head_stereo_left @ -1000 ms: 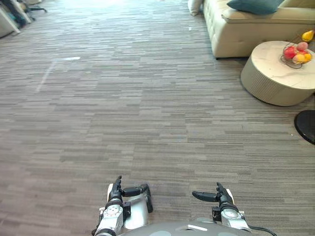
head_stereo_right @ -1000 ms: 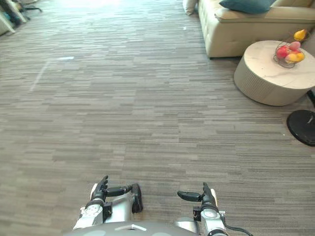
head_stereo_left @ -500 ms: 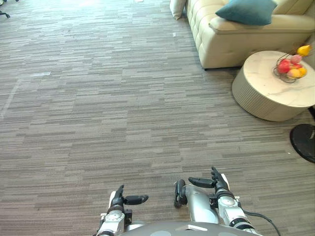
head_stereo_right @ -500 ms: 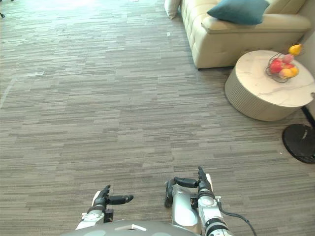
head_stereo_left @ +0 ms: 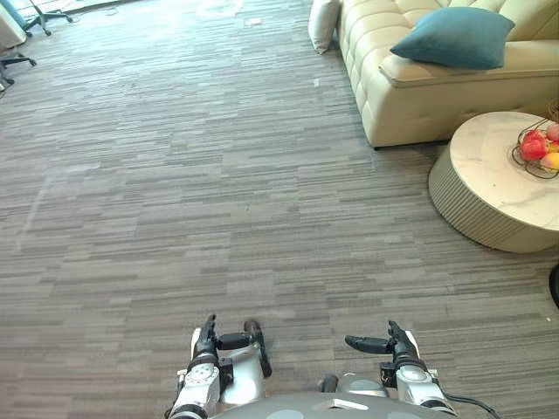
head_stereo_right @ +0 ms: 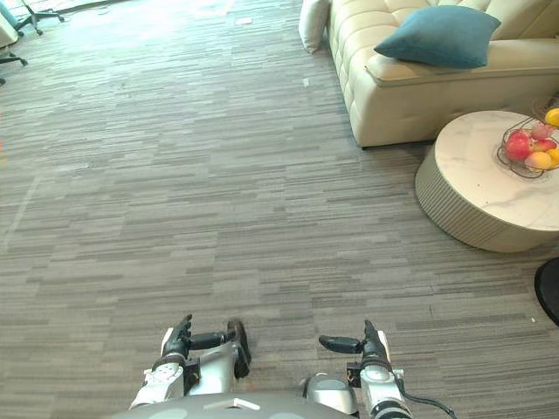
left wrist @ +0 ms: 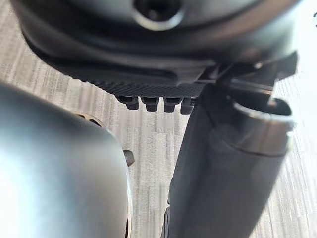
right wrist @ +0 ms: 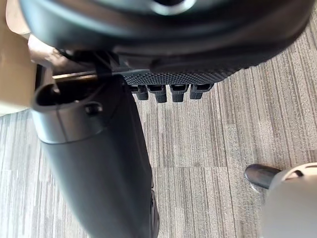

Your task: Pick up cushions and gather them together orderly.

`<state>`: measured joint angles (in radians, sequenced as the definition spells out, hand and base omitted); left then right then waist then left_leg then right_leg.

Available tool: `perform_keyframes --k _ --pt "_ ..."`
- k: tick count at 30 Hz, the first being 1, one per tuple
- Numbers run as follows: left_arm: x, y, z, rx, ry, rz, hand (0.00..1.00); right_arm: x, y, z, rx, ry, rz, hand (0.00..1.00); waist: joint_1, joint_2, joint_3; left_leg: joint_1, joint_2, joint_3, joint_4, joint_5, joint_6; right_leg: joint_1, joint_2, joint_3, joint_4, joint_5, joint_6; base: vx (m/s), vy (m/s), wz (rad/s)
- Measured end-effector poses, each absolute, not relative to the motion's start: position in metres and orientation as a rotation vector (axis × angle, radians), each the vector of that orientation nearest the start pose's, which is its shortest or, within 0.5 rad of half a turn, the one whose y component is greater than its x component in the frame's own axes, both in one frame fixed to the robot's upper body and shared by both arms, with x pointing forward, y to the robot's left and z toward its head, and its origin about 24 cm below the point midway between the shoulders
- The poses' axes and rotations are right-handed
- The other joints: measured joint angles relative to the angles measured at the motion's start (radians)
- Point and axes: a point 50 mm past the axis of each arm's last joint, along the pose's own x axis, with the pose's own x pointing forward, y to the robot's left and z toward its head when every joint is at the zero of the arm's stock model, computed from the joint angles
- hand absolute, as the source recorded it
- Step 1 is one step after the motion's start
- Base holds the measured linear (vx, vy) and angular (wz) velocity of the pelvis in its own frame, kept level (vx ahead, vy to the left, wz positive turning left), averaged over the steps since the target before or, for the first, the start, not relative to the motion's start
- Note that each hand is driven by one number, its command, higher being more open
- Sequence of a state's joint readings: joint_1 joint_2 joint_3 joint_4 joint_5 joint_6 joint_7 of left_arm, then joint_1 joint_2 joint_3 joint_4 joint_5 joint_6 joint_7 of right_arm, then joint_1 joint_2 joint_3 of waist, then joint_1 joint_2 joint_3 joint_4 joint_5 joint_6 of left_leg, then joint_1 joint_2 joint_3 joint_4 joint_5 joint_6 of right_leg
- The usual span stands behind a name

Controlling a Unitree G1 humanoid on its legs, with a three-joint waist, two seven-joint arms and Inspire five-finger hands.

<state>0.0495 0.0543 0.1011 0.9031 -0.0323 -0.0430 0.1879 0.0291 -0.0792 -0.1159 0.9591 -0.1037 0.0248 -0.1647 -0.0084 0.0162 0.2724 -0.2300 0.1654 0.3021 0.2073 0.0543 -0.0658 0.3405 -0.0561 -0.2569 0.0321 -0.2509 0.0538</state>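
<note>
A teal cushion (head_stereo_left: 454, 37) lies on the seat of the cream sofa (head_stereo_left: 410, 96) at the far right. A cream cushion (head_stereo_left: 323, 24) stands on the floor, leaning against the sofa's far end. Both of my hands hang low at the near edge of the view, far from either cushion. My left hand (head_stereo_left: 206, 342) is open, its thumb pointing inward, and holds nothing. My right hand (head_stereo_left: 397, 344) is open too, thumb pointing inward, also without anything in it. In each wrist view the fingers (left wrist: 153, 103) (right wrist: 171, 92) reach out over bare carpet.
A round pale coffee table (head_stereo_left: 489, 196) stands in front of the sofa, with a wire fruit bowl (head_stereo_left: 540, 150) on it. A black round base (head_stereo_right: 548, 290) sits at the right edge. Office chairs (head_stereo_left: 19, 59) are at the far left. Wide carpet lies between.
The whole picture has shifted as the camera moved; sofa and table now sit lower and nearer. Both hands stay low and open, holding nothing.
</note>
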Motion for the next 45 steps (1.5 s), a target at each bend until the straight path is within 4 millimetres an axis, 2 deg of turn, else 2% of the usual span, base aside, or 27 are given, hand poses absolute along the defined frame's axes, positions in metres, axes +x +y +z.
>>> perform_keyframes --k 3,4,5,6,8,10,13,15,16,17,19,20,21,22,24,26,28,30,32,33,35,37,39,40,41,43,45 --pt "0.141 0.201 -0.138 0.071 0.892 0.335 1.00 0.126 -0.204 -0.148 -0.174 1.018 -0.262 1.00 -0.001 -0.025 -0.020 -0.052 -0.043 0.010 0.154 -0.087 0.063 -0.081 -0.096 0.014 0.203 -0.057 0.069 0.62 0.297 -0.09" --pt "0.139 0.204 -0.139 0.077 0.901 0.339 1.00 0.122 -0.207 -0.150 -0.161 1.034 -0.280 1.00 0.000 -0.043 -0.025 -0.019 -0.082 0.020 0.158 -0.133 0.075 -0.169 -0.172 0.024 0.448 -0.055 0.085 0.57 0.318 0.19" --pt "0.138 0.205 -0.140 0.082 0.910 0.346 1.00 0.119 -0.207 -0.151 -0.159 1.043 -0.280 1.00 -0.003 -0.067 -0.022 0.034 -0.126 0.019 0.150 -0.171 0.087 -0.252 -0.243 0.040 0.694 0.018 0.076 0.46 0.235 0.29" --pt "0.137 0.207 -0.140 0.091 0.915 0.350 1.00 0.118 -0.207 -0.151 -0.157 1.045 -0.280 1.00 -0.007 -0.075 -0.019 0.071 -0.144 0.015 0.144 -0.195 0.095 -0.290 -0.275 0.045 0.813 0.042 0.064 0.57 0.244 0.29" --pt "0.129 0.212 -0.143 0.115 0.953 0.363 1.00 0.118 -0.212 -0.150 -0.170 1.039 -0.288 1.00 -0.011 -0.062 -0.011 0.218 -0.155 -0.009 0.090 -0.244 0.089 -0.377 -0.296 0.015 1.000 0.008 0.017 0.59 0.161 0.16" --pt "0.124 0.210 -0.145 0.124 0.966 0.358 1.00 0.119 -0.217 -0.148 -0.182 1.027 -0.296 1.00 -0.023 -0.037 -0.008 0.338 -0.142 -0.023 -0.012 -0.250 0.081 -0.473 -0.262 -0.046 0.977 -0.038 -0.026 0.58 0.077 0.15" --pt "0.122 0.204 -0.147 0.138 0.982 0.322 1.00 0.132 -0.220 -0.140 -0.174 0.946 -0.305 1.00 -0.047 -0.011 0.008 0.439 -0.093 -0.033 -0.077 -0.248 0.071 -0.620 -0.170 -0.098 0.745 -0.056 -0.035 0.60 -0.079 0.30" --pt "0.120 0.200 -0.149 0.143 0.996 0.300 1.00 0.141 -0.215 -0.136 -0.169 0.907 -0.291 1.00 -0.061 -0.025 0.015 0.514 -0.073 -0.030 -0.121 -0.252 0.065 -0.688 -0.106 -0.078 0.385 0.093 0.002 0.64 -0.228 0.49" --pt "0.119 0.198 -0.150 0.148 1.001 0.282 1.00 0.140 -0.213 -0.137 -0.166 0.912 -0.289 1.00 -0.069 -0.034 0.020 0.557 -0.075 -0.038 -0.139 -0.266 0.040 -0.666 -0.093 -0.055 0.304 0.275 -0.011 0.49 -0.226 0.64" --pt "0.124 0.188 -0.150 0.128 0.992 0.254 1.00 0.145 -0.217 -0.135 -0.167 0.901 -0.297 1.00 -0.071 -0.004 0.028 0.590 -0.043 -0.037 -0.151 -0.275 0.026 -0.665 -0.071 -0.061 0.366 0.267 -0.095 0.62 -0.274 0.49" --pt "0.127 0.184 -0.149 0.121 0.973 0.233 1.00 0.150 -0.220 -0.133 -0.164 0.886 -0.312 1.00 -0.068 0.004 0.031 0.591 -0.032 -0.057 -0.116 -0.249 -0.009 -0.704 -0.092 -0.055 0.515 0.138 -0.109 0.65 -0.308 0.24" --pt "0.125 0.183 -0.150 0.132 0.980 0.225 1.00 0.146 -0.225 -0.134 -0.146 0.898 -0.347 1.00 -0.071 0.011 0.025 0.566 -0.010 -0.082 0.003 -0.247 -0.033 -0.695 -0.106 -0.068 0.592 0.045 -0.117 0.55 -0.299 0.30" --pt "0.125 0.183 -0.150 0.136 0.983 0.221 1.00 0.145 -0.226 -0.134 -0.146 0.903 -0.351 1.00 -0.075 0.016 0.023 0.527 0.010 -0.102 0.092 -0.243 -0.056 -0.677 -0.105 -0.082 0.598 0.020 -0.116 0.64 -0.348 0.49" --pt "0.126 0.182 -0.149 0.149 0.978 0.210 1.00 0.142 -0.225 -0.136 -0.143 0.924 -0.349 1.00 -0.083 0.029 0.026 0.423 0.063 -0.148 0.349 -0.199 -0.142 -0.617 -0.092 -0.110 0.578 -0.013 -0.118 0.41 -0.225 0.39" --pt "0.128 0.181 -0.148 0.129 0.968 0.222 1.00 0.135 -0.229 -0.139 -0.154 0.967 -0.355 1.00 -0.075 0.045 0.035 0.316 0.145 -0.124 0.646 -0.211 -0.152 -0.507 -0.040 -0.132 0.504 -0.021 -0.126 0.46 -0.212 0.17" --pt "0.131 0.185 -0.146 0.136 0.948 0.227 1.00 0.124 -0.229 -0.144 -0.151 1.011 -0.360 1.00 -0.061 0.037 0.041 0.255 0.167 -0.063 0.740 -0.261 -0.106 -0.381 -0.016 -0.138 0.413 -0.022 -0.128 0.44 -0.129 -0.05" --pt "0.136 0.187 -0.143 0.140 0.924 0.230 1.00 0.116 -0.228 -0.147 -0.147 1.038 -0.364 1.00 -0.055 0.023 0.049 0.190 0.154 -0.003 0.672 -0.292 -0.071 -0.288 -0.012 -0.142 0.335 -0.018 -0.122 0.46 -0.099 -0.03" --pt "0.142 0.190 -0.139 0.121 0.891 0.256 1.00 0.111 -0.226 -0.149 -0.134 1.051 -0.378 1.00 -0.047 0.019 0.052 0.066 0.085 0.017 0.349 -0.290 -0.060 -0.198 -0.014 -0.134 0.239 -0.016 -0.104 0.46 -0.009 -0.15" --pt "0.142 0.190 -0.138 0.100 0.886 0.274 1.00 0.110 -0.226 -0.149 -0.133 1.054 -0.382 1.00 -0.046 0.020 0.054 0.035 0.043 -0.005 0.171 -0.238 -0.072 -0.159 -0.013 -0.126 0.198 -0.017 -0.084 0.38 0.095 -0.19" --pt "0.143 0.188 -0.138 0.086 0.885 0.282 1.00 0.109 -0.228 -0.149 -0.138 1.057 -0.385 1.00 -0.043 0.028 0.058 0.023 0.018 -0.028 0.015 -0.169 -0.090 -0.112 -0.002 -0.112 0.160 -0.020 -0.063 0.42 0.163 -0.31" --pt "0.143 0.188 -0.138 0.071 0.882 0.290 1.00 0.107 -0.230 -0.150 -0.145 1.063 -0.389 1.00 -0.036 0.039 0.058 0.002 0.015 -0.051 -0.058 -0.111 -0.073 -0.063 0.015 -0.093 0.129 -0.035 -0.033 0.41 0.175 -0.40" --pt "0.146 0.195 -0.136 0.090 0.870 0.295 1.00 0.103 -0.221 -0.153 -0.136 1.080 -0.379 1.00 -0.008 0.010 0.040 0.005 -0.015 -0.059 0.005 0.019 -0.018 -0.022 -0.023 -0.038 0.123 -0.065 0.017 0.48 0.191 -0.64" --pt "0.150 0.197 -0.134 0.099 0.865 0.291 1.00 0.103 -0.217 -0.154 -0.125 1.077 -0.370 1.00 -0.011 -0.028 0.032 -0.017 -0.047 -0.054 0.092 -0.030 0.031 -0.073 -0.087 0.000 0.239 -0.078 0.043 0.63 0.282 -0.34" --pt "0.150 0.204 -0.134 0.114 0.866 0.299 1.00 0.098 -0.212 -0.156 -0.112 1.095 -0.367 1.00 -0.010 -0.057 0.027 0.003 -0.077 -0.036 0.129 -0.094 0.058 -0.168 -0.160 0.032 0.494 -0.080 0.058 0.51 0.250 -0.01" --pt "0.149 0.204 -0.134 0.115 0.868 0.300 1.00 0.096 -0.210 -0.157 -0.105 1.101 -0.369 1.00 -0.009 -0.067 0.027 0.017 -0.093 -0.030 0.135 -0.113 0.060 -0.199 -0.188 0.041 0.586 -0.063 0.078 0.51 0.242 0.00" --pt "0.144 0.210 -0.137 0.134 0.899 0.316 1.00 0.104 -0.208 -0.154 -0.070 1.062 -0.390 1.00 -0.023 -0.098 0.029 0.122 -0.142 -0.019 0.134 -0.195 0.077 -0.307 -0.294 0.058 0.903 0.124 0.058 0.53 0.212 -0.04" --pt "0.137 0.210 -0.141 0.145 0.942 0.312 1.00 0.113 -0.210 -0.150 -0.127 1.029 -0.335 1.00 -0.031 -0.077 0.032 0.250 -0.138 -0.026 0.078 -0.238 0.076 -0.381 -0.284 0.041 1.017 0.026 0.031 0.60 0.162 -0.02"
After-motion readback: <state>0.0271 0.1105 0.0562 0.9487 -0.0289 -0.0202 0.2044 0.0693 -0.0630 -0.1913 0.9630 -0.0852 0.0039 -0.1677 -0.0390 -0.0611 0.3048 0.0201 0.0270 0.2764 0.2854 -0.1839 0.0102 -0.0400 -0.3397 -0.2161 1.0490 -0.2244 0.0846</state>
